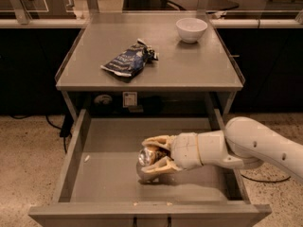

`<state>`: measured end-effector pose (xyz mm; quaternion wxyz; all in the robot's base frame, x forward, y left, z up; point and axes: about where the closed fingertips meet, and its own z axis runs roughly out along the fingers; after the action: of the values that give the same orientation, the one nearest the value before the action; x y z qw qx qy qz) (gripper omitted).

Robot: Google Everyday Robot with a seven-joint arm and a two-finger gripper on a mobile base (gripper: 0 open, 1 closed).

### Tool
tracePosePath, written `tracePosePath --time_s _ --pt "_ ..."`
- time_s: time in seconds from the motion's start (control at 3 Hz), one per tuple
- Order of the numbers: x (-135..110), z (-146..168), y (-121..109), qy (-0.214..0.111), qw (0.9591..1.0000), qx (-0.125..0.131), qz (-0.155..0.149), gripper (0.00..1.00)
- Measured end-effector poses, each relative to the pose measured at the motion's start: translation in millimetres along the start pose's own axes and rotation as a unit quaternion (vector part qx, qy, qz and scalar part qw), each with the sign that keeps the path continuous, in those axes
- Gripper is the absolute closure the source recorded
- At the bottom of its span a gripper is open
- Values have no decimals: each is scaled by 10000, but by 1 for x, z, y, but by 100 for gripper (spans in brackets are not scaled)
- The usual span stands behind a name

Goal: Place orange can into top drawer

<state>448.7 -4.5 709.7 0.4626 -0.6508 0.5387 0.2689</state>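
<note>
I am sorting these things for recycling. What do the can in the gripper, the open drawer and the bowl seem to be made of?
The orange can, held by the gripper inside the top drawer, looks metal: its top shines silver. The drawer seems matte grey-coated wood or board, with thick flat walls. The white bowl is smooth; ceramic or plastic, I cannot tell.
</note>
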Motion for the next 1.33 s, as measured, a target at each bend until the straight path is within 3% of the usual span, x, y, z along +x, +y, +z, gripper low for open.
tracePosePath --time_s 0.33,0.67,1.0,1.33 --pt "25 21 1 287 9995 -152 5 100" --pt "55 31 -2 1128 9932 -281 -24 100" --pt "71 31 -4 1701 9849 -322 -43 100" --pt "86 29 -3 1971 9799 -254 170 100"
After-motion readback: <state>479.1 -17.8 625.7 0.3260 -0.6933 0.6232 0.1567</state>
